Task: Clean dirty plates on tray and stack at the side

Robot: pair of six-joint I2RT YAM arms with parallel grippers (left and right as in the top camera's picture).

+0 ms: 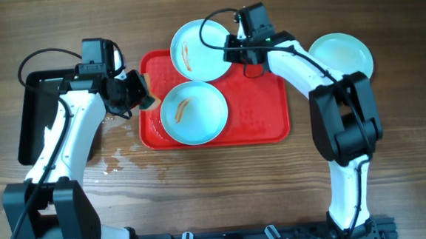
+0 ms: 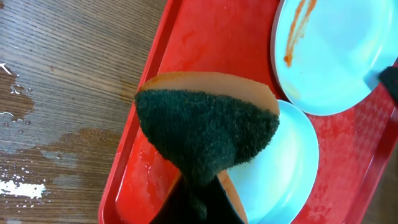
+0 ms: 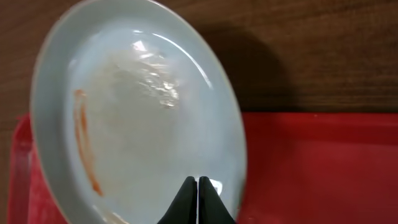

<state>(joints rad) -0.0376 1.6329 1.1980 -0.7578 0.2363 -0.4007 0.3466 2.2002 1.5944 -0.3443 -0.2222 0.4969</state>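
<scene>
Beside the tray point(image 1: 263, 120), water puddles point(image 1: 116, 161).

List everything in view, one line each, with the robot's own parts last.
tray: one, red, middle of the table
near streaked plate: one, pale mint-blue with an orange-brown streak, on the tray, left of its middle
far streaked plate: one, same colours, overhanging the tray's far edge
unstreaked plate: one, pale mint-blue, on the table right of the tray
sponge: one, orange with a dark green scouring face, over the tray's left rim
black tray: one, black, far left
water spots: several, on the wood left of the tray
table: one, brown wood
left gripper: shut on the sponge
right gripper: shut on the far streaked plate's rim
</scene>
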